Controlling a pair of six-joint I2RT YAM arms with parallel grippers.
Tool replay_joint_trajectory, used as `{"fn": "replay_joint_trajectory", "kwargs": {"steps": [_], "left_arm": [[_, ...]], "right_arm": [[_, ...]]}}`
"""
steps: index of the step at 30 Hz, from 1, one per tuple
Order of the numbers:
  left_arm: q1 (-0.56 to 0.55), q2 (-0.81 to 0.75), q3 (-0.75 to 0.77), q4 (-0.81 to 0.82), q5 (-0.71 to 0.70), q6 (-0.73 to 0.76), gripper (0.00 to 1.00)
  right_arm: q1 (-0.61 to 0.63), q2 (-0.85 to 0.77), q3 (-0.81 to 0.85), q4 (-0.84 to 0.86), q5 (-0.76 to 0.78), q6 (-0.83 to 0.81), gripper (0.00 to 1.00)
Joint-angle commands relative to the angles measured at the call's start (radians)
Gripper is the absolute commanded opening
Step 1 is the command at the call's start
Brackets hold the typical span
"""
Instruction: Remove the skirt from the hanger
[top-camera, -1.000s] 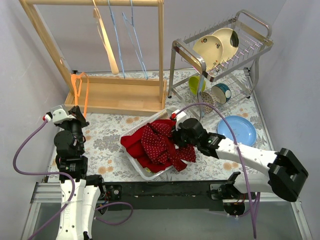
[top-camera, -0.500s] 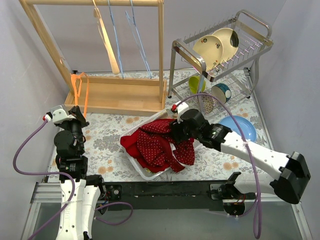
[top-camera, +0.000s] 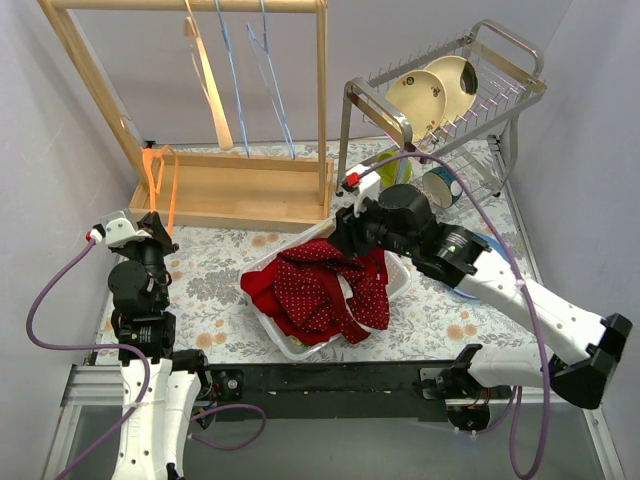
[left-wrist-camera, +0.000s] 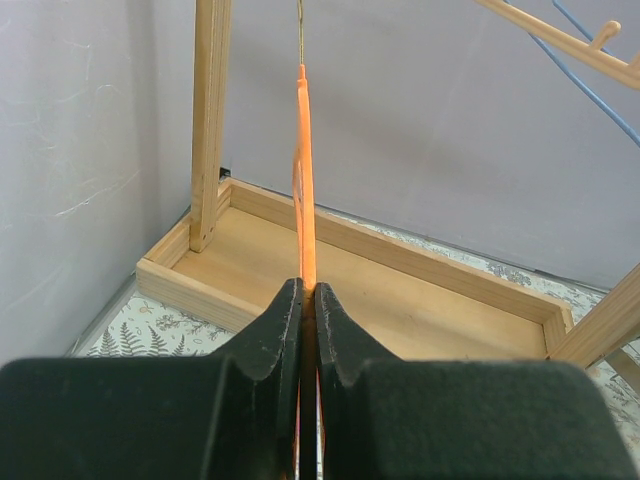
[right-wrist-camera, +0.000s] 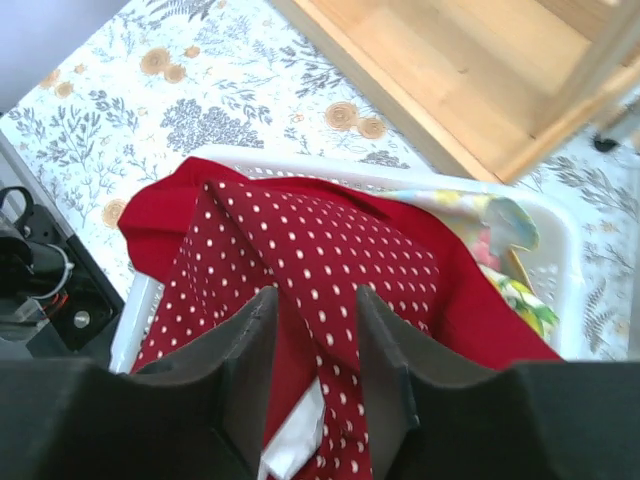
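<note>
My left gripper (left-wrist-camera: 308, 300) is clamped on the orange hanger (left-wrist-camera: 302, 180), my right gripper (right-wrist-camera: 310, 330) has its fingers apart with nothing between them, above the red dotted skirt (top-camera: 320, 290) heaped in the white basket (right-wrist-camera: 400, 180). Risk: cloth draped over the basket rim could snag a right finger and get dragged out; the thin hanger may slip or twist in my pinch.

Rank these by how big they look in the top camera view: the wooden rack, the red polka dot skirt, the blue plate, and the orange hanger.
1. wooden rack
2. red polka dot skirt
3. orange hanger and blue plate: unsure, since the right arm covers much of the plate.
</note>
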Motion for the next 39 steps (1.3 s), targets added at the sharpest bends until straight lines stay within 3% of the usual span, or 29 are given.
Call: {"fn": "replay_joint_trajectory", "kwargs": {"steps": [1,8,13,18,22,26,33,39], "left_arm": [[-0.002,-0.01,-0.006,0.038,0.004,-0.001,0.0],[-0.004,-0.015,-0.008,0.038,0.006,0.002,0.0],[-0.003,-0.018,-0.009,0.038,0.003,0.002,0.0],[-0.004,-0.012,-0.011,0.038,0.003,0.002,0.0],[-0.003,-0.014,-0.008,0.038,0.003,0.002,0.0],[-0.004,-0.009,-0.009,0.039,0.003,0.002,0.0],[-0.004,-0.001,-0.003,0.038,0.009,0.002,0.0],[-0.004,0.005,0.0,0.038,0.016,-0.001,0.0]], "right_arm": [[0.004,0.115,-0.04,0.219,-0.086,0.04,0.35],[0.002,0.345,-0.308,0.346,-0.06,0.109,0.27],[-0.01,0.416,-0.27,0.278,0.0,0.071,0.26],[-0.013,0.342,-0.123,0.165,0.049,0.027,0.29],[-0.021,0.277,-0.01,0.018,0.055,-0.01,0.52],[-0.025,0.166,0.009,-0.085,0.066,-0.018,0.57],[-0.025,-0.033,-0.113,-0.192,-0.067,0.005,0.53],[-0.025,-0.145,-0.318,-0.092,-0.209,0.054,0.56]]}}
